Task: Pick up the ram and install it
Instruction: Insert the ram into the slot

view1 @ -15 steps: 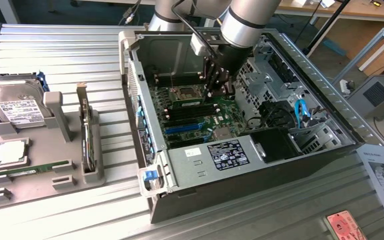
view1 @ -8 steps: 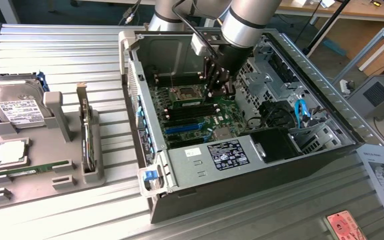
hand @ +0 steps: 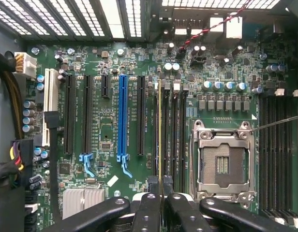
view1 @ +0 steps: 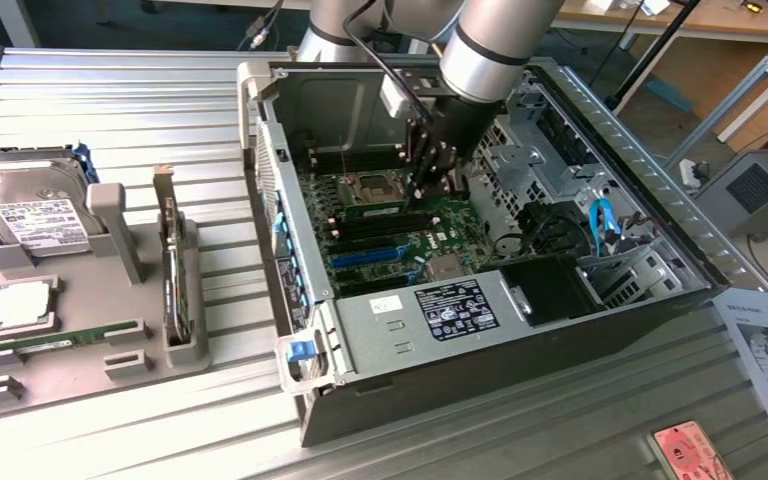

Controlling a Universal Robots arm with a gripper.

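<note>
In the wrist view the ram (hand: 159, 135) appears edge-on as a thin yellowish-green line. It runs along one of the black memory slots (hand: 167, 140) beside the empty processor socket (hand: 221, 159). My gripper (hand: 159, 197) is shut on the ram's near end, one black finger (hand: 146, 210) on each side. Whether its lower edge sits in the slot I cannot tell. In the exterior view my gripper (view1: 427, 188) reaches down into the open computer case (view1: 357, 340), just above the motherboard (view1: 391, 245) next to the socket (view1: 371, 186).
Case walls, a drive cage (view1: 544, 150) and black cables (view1: 551, 230) surround the arm. Left of the case a grey fixture (view1: 77, 375) holds a hard drive (view1: 31, 215), a silver chip (view1: 21, 305), a flat green stick (view1: 57, 342) and an upright card (view1: 171, 265).
</note>
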